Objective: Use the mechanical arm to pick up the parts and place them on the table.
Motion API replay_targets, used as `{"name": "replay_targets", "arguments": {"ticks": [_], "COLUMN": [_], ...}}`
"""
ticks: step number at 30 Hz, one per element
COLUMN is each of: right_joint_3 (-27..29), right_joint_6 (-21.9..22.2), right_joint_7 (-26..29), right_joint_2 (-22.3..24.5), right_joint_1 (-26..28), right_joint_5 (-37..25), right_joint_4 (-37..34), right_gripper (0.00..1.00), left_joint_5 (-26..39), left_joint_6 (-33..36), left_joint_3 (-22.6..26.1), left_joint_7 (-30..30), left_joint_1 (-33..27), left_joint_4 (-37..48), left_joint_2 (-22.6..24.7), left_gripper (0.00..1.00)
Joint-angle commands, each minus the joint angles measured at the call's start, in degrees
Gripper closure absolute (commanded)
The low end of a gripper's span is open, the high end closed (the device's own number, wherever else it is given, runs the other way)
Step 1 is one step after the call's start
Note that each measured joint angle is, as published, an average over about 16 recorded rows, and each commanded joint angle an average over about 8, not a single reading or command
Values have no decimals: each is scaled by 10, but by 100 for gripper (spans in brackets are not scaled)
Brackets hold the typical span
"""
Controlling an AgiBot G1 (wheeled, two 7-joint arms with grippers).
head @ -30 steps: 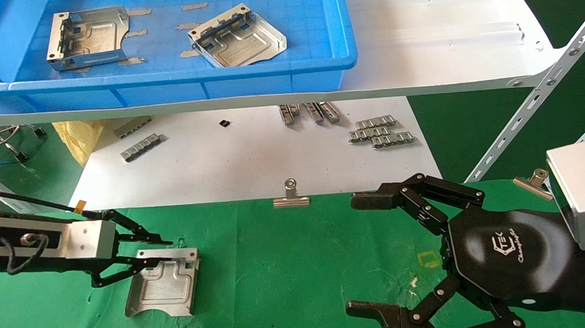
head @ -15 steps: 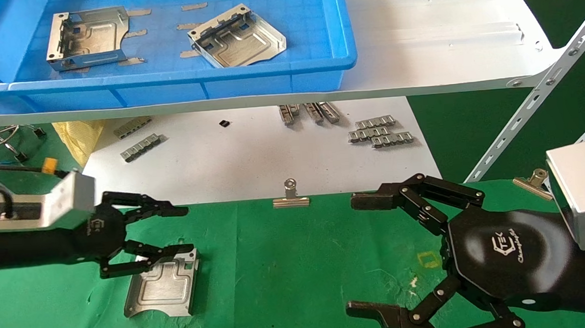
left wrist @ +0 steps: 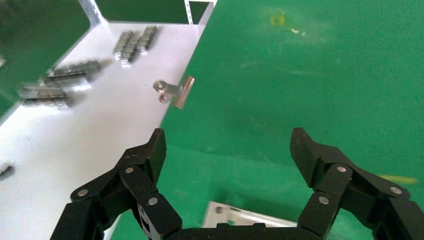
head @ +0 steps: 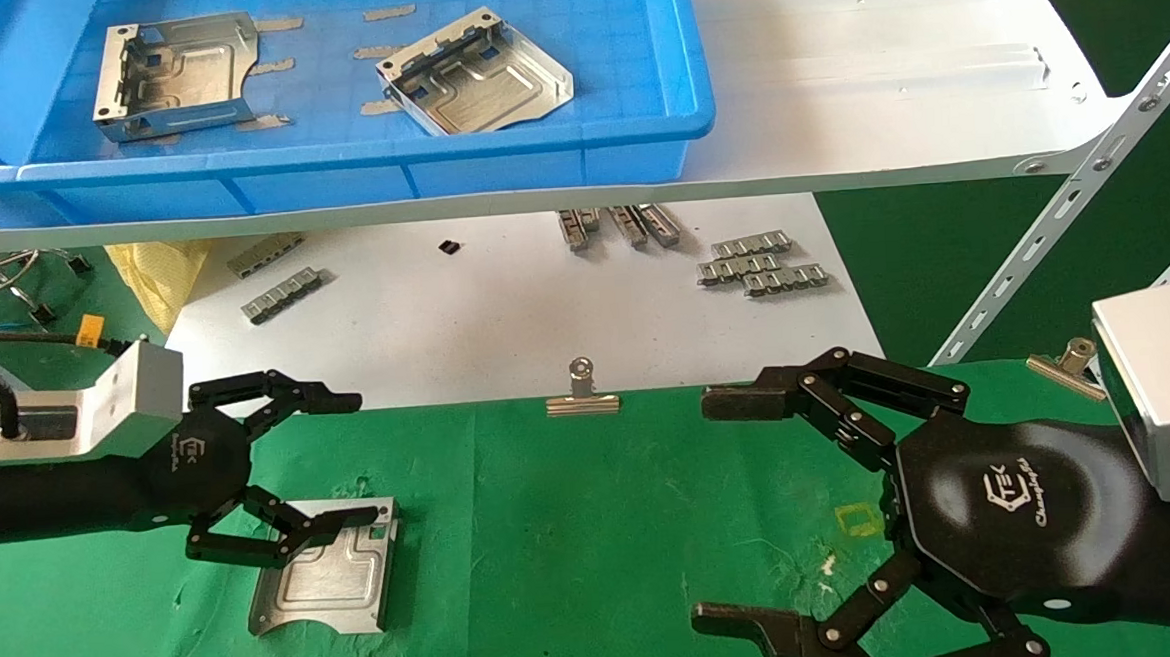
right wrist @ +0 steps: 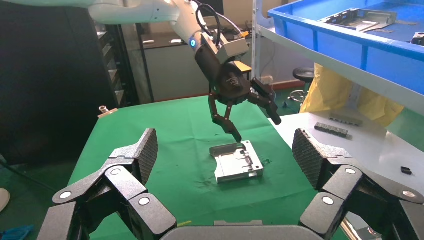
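On green table [head: 595, 528], silver part [head: 322, 568].

Head cam looks steeply down from above onto the wrinkled green cloth table [head: 576, 529], white shelf board [head: 832, 75] at frame top. Left wrist cam sits well above the cloth, facing fwd. Right wrist cam looks level across it (farther back). All three share the flat silver sheet-metal tray [head: 328, 580] [left wrist: 240, 217] [right wrist: 237, 161].
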Motion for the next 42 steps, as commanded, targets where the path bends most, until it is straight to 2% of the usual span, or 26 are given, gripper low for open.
{"name": "replay_targets", "arguments": {"ticks": [1, 42], "right_joint_3": [0, 0], "right_joint_6": [0, 0], "right_joint_7": [0, 0], "right_joint_2": [0, 0], "right_joint_1": [0, 0], "right_joint_5": [0, 0], "right_joint_4": [0, 0], "right_gripper": [0, 0], "left_joint_5": [2, -36], "left_joint_6": [0, -42], "left_joint_3": [-2, -287], "left_joint_7": [0, -222], "left_joint_1": [1, 227], "left_joint_4": [-2, -357], "left_joint_2": [0, -65], "left_gripper": [0, 0]}}
